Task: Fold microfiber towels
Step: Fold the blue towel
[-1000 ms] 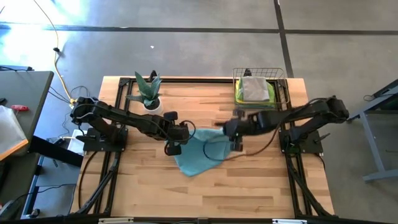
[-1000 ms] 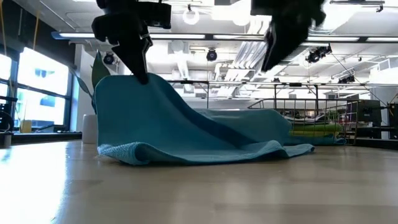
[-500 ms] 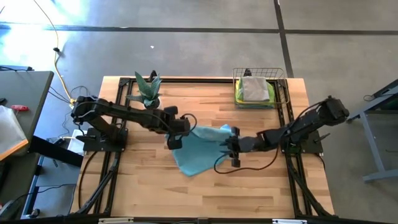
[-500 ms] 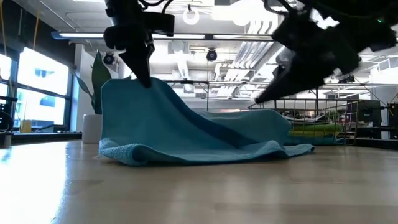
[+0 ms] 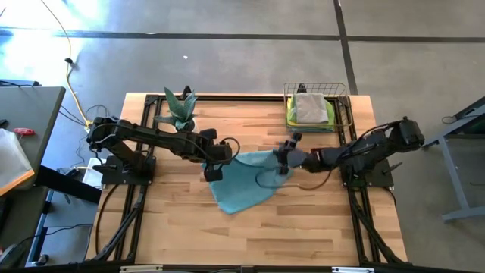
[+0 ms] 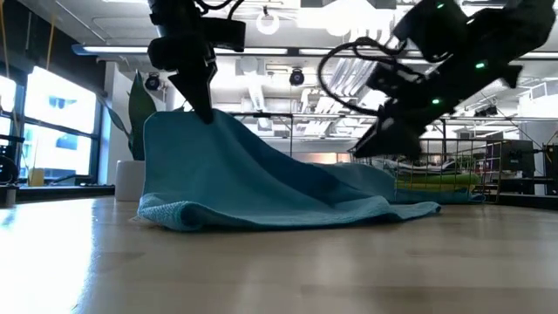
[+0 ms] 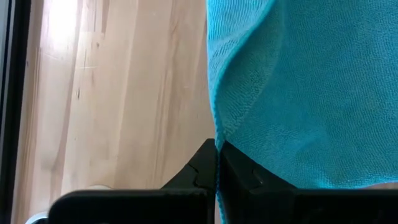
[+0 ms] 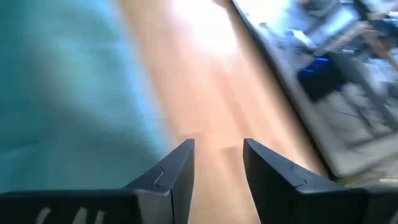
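Observation:
A teal-blue microfiber towel (image 5: pixel 244 183) lies crumpled at the table's middle, its left part raised into a peak (image 6: pixel 205 118). My left gripper (image 5: pixel 211 164) is shut on that peak. The rest of the towel slopes down and rests on the wood (image 6: pixel 288 214). My right gripper (image 5: pixel 287 158) is open and points slanting down beside the towel's far right edge. In the right wrist view its fingers (image 8: pixel 177 169) stand over bare wood, with the towel (image 8: pixel 68 93) just beside them. Whether it touches the towel, I cannot tell. My left gripper pinches the towel's hemmed edge (image 7: pixel 216 134) between its two shut fingers (image 7: pixel 205 167). It comes from above, slanting down. The cloth hangs from the hold in a slack slope, and its lower parts lie on the table (image 6: pixel 174 214).
A copper wire basket (image 5: pixel 317 108) at the far right holds folded green and grey cloths. A potted plant (image 5: pixel 180 114) stands at the far left. Black frame rails (image 5: pixel 227 98) run along the table's edges. Bare wood lies toward the near edge (image 5: pixel 250 235).
My right gripper has come down from high above the table toward the towel's far right edge and has tipped from pointing steeply down to a shallower slant. My left gripper has shifted slightly toward the far edge with the raised peak. The towel on the table has stayed put.

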`<action>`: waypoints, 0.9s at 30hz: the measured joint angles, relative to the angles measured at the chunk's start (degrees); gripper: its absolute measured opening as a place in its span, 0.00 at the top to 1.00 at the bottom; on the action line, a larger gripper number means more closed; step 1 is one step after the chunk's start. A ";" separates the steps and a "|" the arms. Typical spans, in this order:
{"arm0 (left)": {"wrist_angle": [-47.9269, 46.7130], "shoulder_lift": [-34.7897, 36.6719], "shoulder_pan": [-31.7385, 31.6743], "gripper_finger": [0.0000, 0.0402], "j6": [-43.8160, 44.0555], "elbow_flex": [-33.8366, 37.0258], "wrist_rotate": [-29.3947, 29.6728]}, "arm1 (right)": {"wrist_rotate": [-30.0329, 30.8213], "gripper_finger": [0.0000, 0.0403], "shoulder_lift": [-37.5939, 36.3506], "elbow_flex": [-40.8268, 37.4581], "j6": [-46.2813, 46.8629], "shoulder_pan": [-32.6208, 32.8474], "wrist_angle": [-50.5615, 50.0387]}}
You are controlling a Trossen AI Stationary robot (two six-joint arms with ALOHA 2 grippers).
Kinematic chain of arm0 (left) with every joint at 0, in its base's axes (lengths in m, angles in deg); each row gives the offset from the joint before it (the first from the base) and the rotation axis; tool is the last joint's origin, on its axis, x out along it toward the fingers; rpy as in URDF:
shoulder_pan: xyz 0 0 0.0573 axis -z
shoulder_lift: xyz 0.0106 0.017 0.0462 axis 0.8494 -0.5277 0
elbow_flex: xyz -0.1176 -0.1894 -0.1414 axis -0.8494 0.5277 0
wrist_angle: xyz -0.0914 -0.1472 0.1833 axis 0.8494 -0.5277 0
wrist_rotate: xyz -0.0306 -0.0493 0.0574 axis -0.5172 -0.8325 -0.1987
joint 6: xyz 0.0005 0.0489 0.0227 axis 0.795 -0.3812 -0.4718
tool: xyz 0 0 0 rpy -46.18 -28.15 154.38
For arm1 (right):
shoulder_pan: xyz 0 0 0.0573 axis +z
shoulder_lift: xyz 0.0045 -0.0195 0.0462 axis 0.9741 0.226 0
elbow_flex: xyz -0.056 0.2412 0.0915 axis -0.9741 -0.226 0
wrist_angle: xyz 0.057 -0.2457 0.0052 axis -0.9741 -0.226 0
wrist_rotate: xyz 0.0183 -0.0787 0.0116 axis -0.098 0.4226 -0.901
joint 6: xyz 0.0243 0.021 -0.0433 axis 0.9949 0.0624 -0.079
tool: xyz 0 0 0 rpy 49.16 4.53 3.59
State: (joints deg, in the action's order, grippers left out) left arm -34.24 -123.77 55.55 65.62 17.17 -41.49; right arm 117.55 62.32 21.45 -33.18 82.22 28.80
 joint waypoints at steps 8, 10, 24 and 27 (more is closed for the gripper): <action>-0.10 0.00 -0.01 1.00 0.00 0.00 0.15 | -5.27 0.68 -3.66 0.04 5.55 -2.38 0.24; -0.15 0.00 -0.01 1.00 -0.56 0.00 0.15 | -12.10 0.68 -5.32 0.07 9.24 -0.52 -2.49; 0.24 0.00 -0.01 1.00 -1.95 0.00 0.16 | -5.43 0.68 3.11 -0.02 10.97 11.95 -12.13; 0.26 0.00 -0.01 1.00 -1.95 0.00 0.16 | 0.33 0.68 5.71 -0.02 10.42 12.84 -10.28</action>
State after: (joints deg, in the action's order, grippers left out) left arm -33.97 -123.77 55.54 63.68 17.17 -41.34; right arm 117.88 68.03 21.43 -22.76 95.06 18.52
